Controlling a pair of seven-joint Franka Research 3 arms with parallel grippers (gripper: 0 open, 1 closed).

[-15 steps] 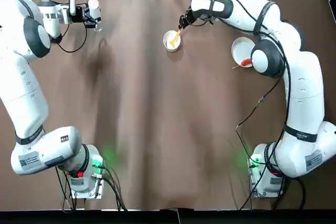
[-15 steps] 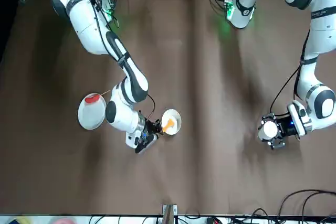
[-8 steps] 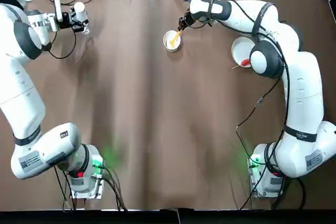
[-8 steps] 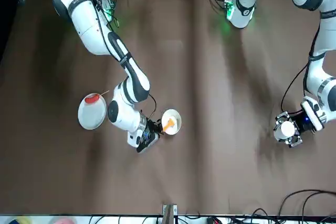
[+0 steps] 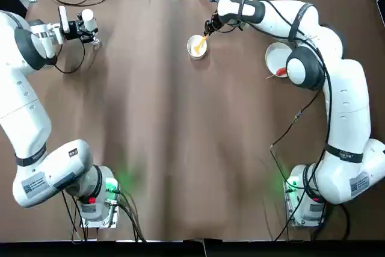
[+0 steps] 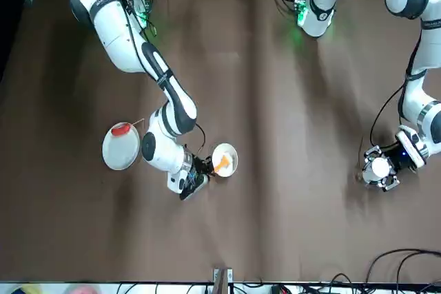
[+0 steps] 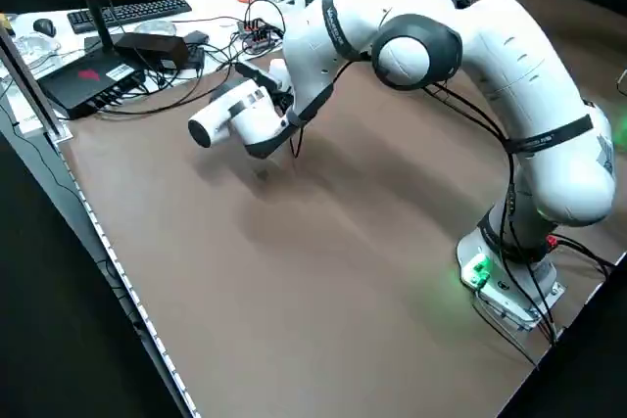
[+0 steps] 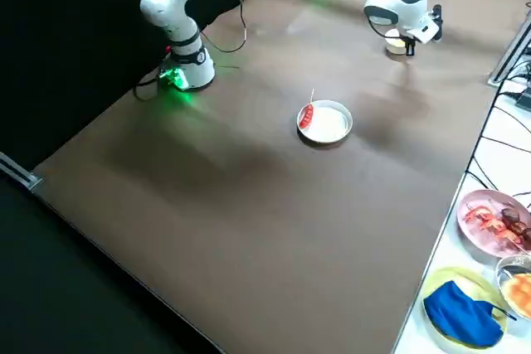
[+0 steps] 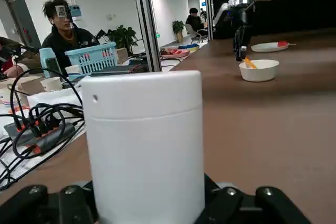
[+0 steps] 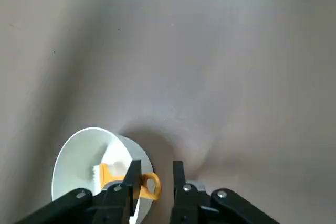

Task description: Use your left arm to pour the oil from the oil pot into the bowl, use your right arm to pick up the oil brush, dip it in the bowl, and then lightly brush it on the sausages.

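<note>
- Top view: the left gripper is holding the oil pot near the far left corner, well apart from the bowl. The right gripper is hovering beside the bowl, where the oil brush is leaning. The sausage is lying on the plate.
- Front view: the pot is showing its round cap. Its smooth wall is probably going to be slippery if oily, and the liquid is likely shifting its weight on tilting, so a firm grip around the body is suiting it.
- Left side view: the left arm is hiding the pot from this side.
- Right side view: the sausage is resting with its stick jutting past the rim; it is looking soft and easy to roll, so it is calling for light strokes.
- Left wrist view: the left fingers are clamping the pot from both sides, its cap standing tall between them.
- Right wrist view: the right fingers are standing apart, one crossing over the brush's handle. The brush is looking light, with a stiff handle and soft bristles; its looped end is offering the best hold, without nudging the small bowl.
</note>
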